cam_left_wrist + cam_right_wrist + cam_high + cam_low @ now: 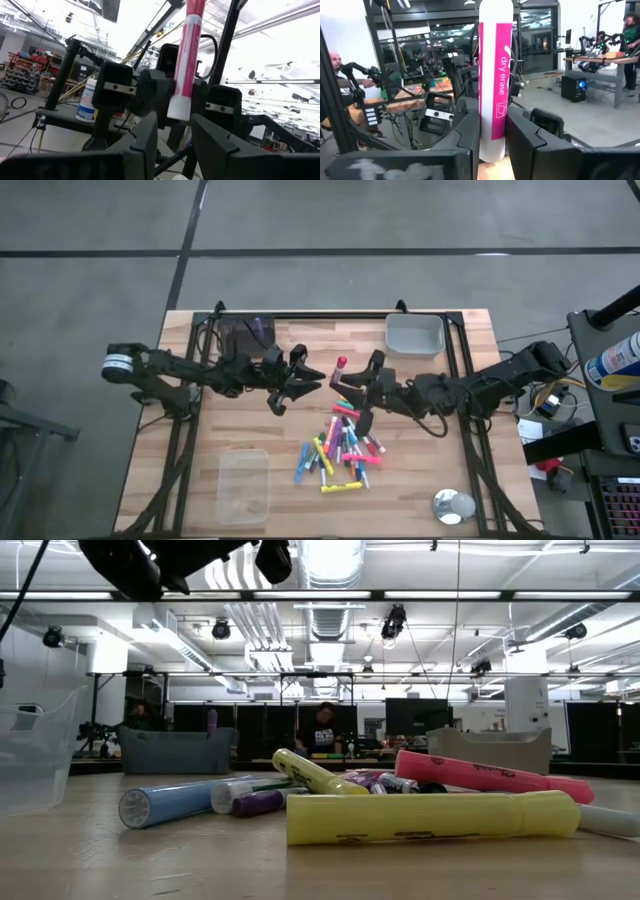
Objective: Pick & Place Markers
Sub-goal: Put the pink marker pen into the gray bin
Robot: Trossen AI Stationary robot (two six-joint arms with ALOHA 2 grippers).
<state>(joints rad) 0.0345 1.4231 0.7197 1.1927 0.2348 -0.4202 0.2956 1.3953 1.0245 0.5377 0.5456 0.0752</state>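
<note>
In the high view, the right gripper point(352, 390) is seen just right of the frame's centre, its fingers pinched on a pink dry-erase marker point(494, 75) that is held upright, long axis vertical, the cap end showing as a dark pink spot at centre. The left gripper point(310, 377) is placed just to the left of it, facing it, fingers spread and empty, with the marker standing a little beyond the gap between them in the left wrist view. A handover is judged likely, the left gripper being the nearer free one. The remaining markers point(340, 450) lie heaped below centre, nearer the right gripper.
</note>
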